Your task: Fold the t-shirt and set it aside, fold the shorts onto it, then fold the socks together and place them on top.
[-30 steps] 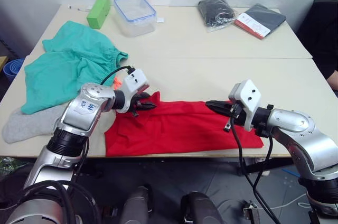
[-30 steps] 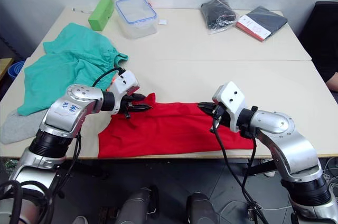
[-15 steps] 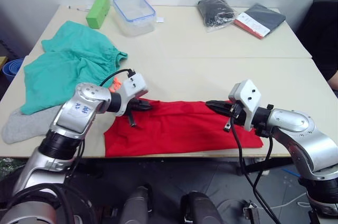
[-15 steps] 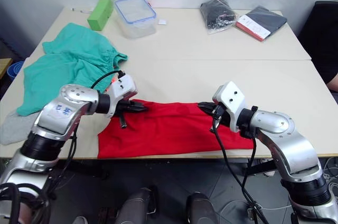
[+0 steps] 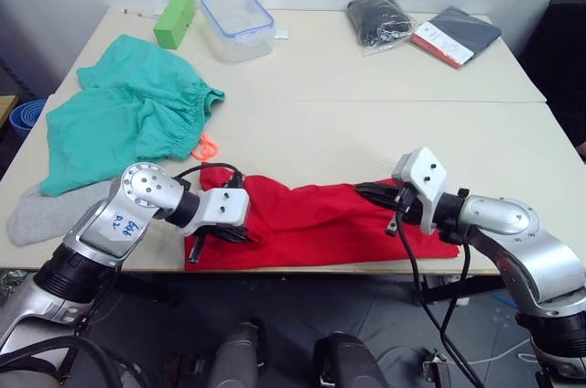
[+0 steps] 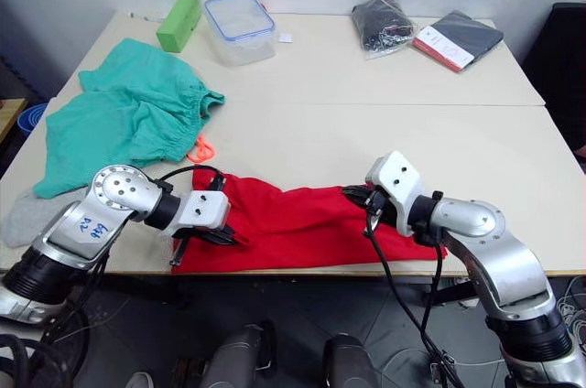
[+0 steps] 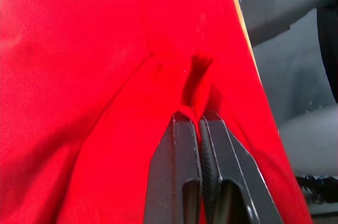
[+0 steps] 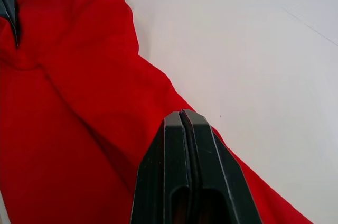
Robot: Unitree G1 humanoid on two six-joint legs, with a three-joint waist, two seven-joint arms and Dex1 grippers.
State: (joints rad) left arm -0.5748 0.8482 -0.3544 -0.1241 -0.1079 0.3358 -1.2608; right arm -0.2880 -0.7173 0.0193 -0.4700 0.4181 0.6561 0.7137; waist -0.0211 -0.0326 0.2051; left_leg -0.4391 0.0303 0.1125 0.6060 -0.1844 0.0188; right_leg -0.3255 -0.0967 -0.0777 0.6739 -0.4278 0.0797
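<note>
The red t-shirt (image 5: 311, 223) lies bunched in a long band along the table's front edge. My left gripper (image 5: 240, 234) is low at the shirt's near-left corner and is shut on a pinched ridge of the t-shirt (image 7: 196, 84). My right gripper (image 5: 362, 191) is shut at the shirt's far edge, right of centre. Its tips (image 8: 182, 113) hover over the red cloth, and I see no fabric between them. The teal-green shorts (image 5: 119, 123) lie spread at the left, their orange drawstring (image 5: 207, 145) poking out. The grey socks (image 5: 46, 214) lie at the near-left corner.
At the back of the table are a green block (image 5: 174, 19), a clear lidded container (image 5: 236, 22), a black bag (image 5: 380, 17) and a dark pouch with a red-edged booklet (image 5: 455, 36). The table's front edge (image 5: 302, 269) runs just beyond the shirt.
My left gripper has swung from the shirt's far-left edge down to the front edge. The right gripper has barely moved.
</note>
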